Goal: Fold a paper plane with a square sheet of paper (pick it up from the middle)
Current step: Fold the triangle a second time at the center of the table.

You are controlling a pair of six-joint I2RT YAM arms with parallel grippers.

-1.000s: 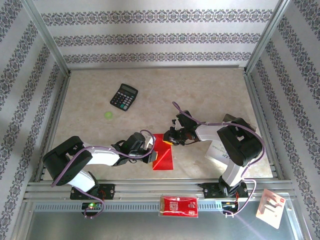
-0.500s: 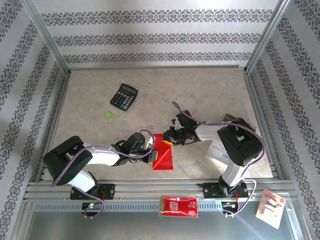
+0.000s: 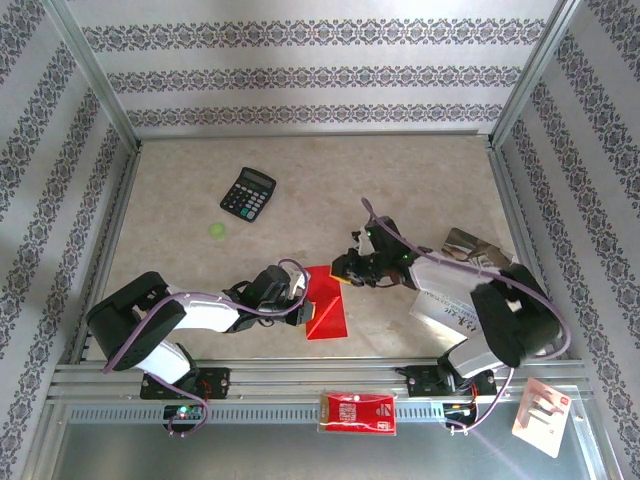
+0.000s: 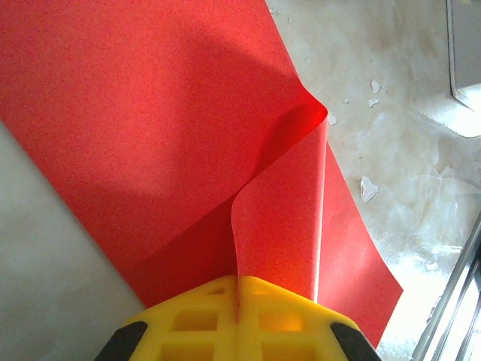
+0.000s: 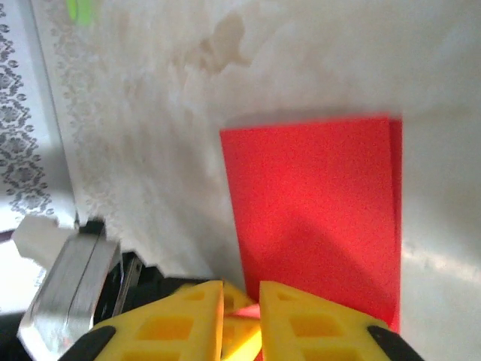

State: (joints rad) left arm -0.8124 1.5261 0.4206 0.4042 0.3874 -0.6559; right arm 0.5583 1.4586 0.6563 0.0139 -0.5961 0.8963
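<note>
Sheet point(image 3: 326, 308): it lies on the table point(image 3: 420, 180) close to the near edge, about midway along it, between the two arms. It is not yet a plane. From the right wrist view point(image 5: 316, 195) it reads as a rectangle with a second layer showing along one side, so I judge that one fold is in.

Left gripper point(image 3: 303, 305): clamped. In the left wrist view its fingers point(image 4: 239, 289) are pressed together on a raised flap of the sheet point(image 4: 150, 113), which curls up from the flat part to a peaked corner.

Right gripper point(image 3: 343, 272): it is raised above the sheet's far end. Its fingers point(image 5: 240, 301) are nearly together, with a thin slit between them. No paper is pinched there.

Step in hand, as I judge it: forming the next fold, with the flap lifted but not laid.

The next move calls for:
1. Carrying the flap over with the left arm until its edge meets the target line.
2. Lowering the right gripper to pin the flat part so that it does not slide.
3. Pressing the crease down before letting go.
</note>
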